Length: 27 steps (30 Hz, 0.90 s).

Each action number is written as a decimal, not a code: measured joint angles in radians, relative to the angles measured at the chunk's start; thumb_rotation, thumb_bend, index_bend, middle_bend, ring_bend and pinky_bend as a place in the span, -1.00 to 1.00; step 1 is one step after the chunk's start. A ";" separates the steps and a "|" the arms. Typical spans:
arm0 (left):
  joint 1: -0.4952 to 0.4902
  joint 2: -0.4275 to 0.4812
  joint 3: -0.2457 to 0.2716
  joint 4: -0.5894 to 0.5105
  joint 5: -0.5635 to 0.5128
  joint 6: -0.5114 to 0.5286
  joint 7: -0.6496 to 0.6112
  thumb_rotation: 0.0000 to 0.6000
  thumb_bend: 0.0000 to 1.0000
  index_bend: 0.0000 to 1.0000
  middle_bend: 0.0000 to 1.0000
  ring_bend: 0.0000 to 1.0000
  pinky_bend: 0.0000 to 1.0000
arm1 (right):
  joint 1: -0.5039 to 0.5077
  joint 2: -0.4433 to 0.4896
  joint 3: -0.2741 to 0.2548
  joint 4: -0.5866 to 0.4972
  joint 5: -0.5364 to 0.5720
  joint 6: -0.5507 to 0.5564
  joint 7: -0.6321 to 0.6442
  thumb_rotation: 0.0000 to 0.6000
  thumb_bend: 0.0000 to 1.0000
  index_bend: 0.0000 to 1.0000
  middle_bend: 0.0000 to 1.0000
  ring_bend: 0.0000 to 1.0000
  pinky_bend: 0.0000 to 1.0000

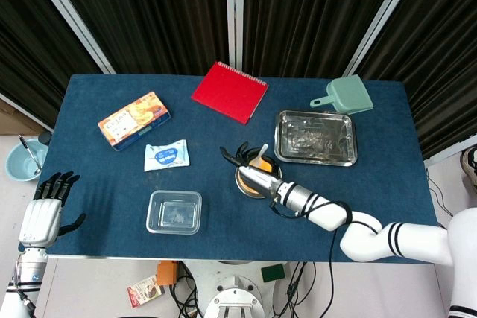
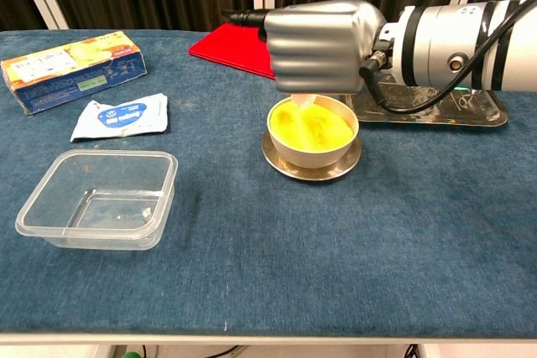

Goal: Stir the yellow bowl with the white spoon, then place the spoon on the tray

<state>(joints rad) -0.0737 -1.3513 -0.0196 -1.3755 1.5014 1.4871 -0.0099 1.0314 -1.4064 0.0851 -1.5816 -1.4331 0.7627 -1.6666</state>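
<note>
Pinching the white spoon [image 1: 261, 153] by its slim, likely light, stiff and slippery handle, the right hand's [image 2: 315, 46] fingers stir the yellow bowl [image 2: 313, 132]; upper-handle grip looks safest.

Head view overhead; chest view low, close; shared table [image 1: 112, 184].

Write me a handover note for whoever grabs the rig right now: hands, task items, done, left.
Right hand: holds the white spoon over the yellow bowl, spoon tip in the bowl.
Left hand: open, holding nothing, off the table's near left edge.
Tray: just right of the bowl, no spoon in it.
Done: spoon grasped and in the bowl.
Left: finish stirring, then put the spoon on the tray.
</note>
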 measured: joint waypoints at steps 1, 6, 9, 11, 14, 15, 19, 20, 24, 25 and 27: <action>0.001 0.002 0.000 0.000 0.000 0.001 -0.001 1.00 -0.62 -0.68 -0.76 -0.88 -0.71 | -0.009 -0.001 0.000 0.001 0.004 0.015 0.024 1.00 0.16 0.64 0.17 -0.30 -0.95; 0.003 0.009 -0.004 -0.006 -0.003 0.007 -0.006 1.00 -0.62 -0.68 -0.76 -0.88 -0.71 | -0.049 -0.016 0.002 0.018 0.013 0.084 0.167 1.00 0.15 0.64 0.17 -0.30 -0.95; 0.002 0.011 -0.004 -0.012 -0.003 0.004 -0.001 1.00 -0.62 -0.68 -0.76 -0.88 -0.71 | -0.077 -0.034 0.003 0.043 0.006 0.135 0.288 1.00 0.12 0.64 0.17 -0.30 -0.95; 0.001 0.014 -0.003 -0.018 -0.001 0.003 0.005 1.00 -0.62 -0.68 -0.76 -0.88 -0.71 | -0.096 -0.049 0.006 0.066 0.000 0.173 0.381 1.00 0.10 0.64 0.17 -0.30 -0.95; -0.001 0.020 -0.004 -0.031 0.001 0.002 0.015 1.00 -0.62 -0.68 -0.76 -0.88 -0.71 | -0.127 -0.069 0.014 0.106 -0.008 0.232 0.516 1.00 0.10 0.64 0.17 -0.30 -0.95; -0.002 0.022 -0.004 -0.035 0.002 0.002 0.018 1.00 -0.62 -0.68 -0.76 -0.88 -0.71 | -0.136 -0.075 0.018 0.118 -0.008 0.249 0.556 1.00 0.10 0.64 0.16 -0.30 -0.95; -0.006 0.030 -0.005 -0.053 0.004 -0.001 0.031 1.00 -0.62 -0.68 -0.76 -0.88 -0.71 | -0.184 -0.097 0.044 0.171 0.013 0.317 0.730 1.00 0.10 0.64 0.16 -0.30 -0.95; -0.007 0.031 -0.005 -0.056 0.004 -0.002 0.034 1.00 -0.62 -0.68 -0.76 -0.88 -0.71 | -0.194 -0.101 0.049 0.182 0.022 0.327 0.765 1.00 0.09 0.64 0.16 -0.31 -0.95; -0.013 0.033 -0.006 -0.068 0.006 -0.008 0.045 1.00 -0.62 -0.68 -0.76 -0.88 -0.71 | -0.236 -0.116 0.069 0.241 0.070 0.348 0.910 1.00 0.09 0.63 0.15 -0.31 -0.94; -0.015 0.034 -0.007 -0.072 0.007 -0.009 0.048 1.00 -0.62 -0.68 -0.76 -0.88 -0.71 | -0.248 -0.122 0.073 0.266 0.087 0.348 0.953 1.00 0.09 0.63 0.15 -0.31 -0.95; -0.017 0.034 -0.007 -0.077 0.008 -0.011 0.054 1.00 -0.62 -0.68 -0.76 -0.88 -0.71 | -0.264 -0.134 0.077 0.311 0.109 0.345 1.014 1.00 0.09 0.63 0.14 -0.31 -0.94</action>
<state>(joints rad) -0.0910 -1.3173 -0.0265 -1.4520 1.5095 1.4759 0.0437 0.7674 -1.5404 0.1621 -1.2703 -1.3243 1.1081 -0.6530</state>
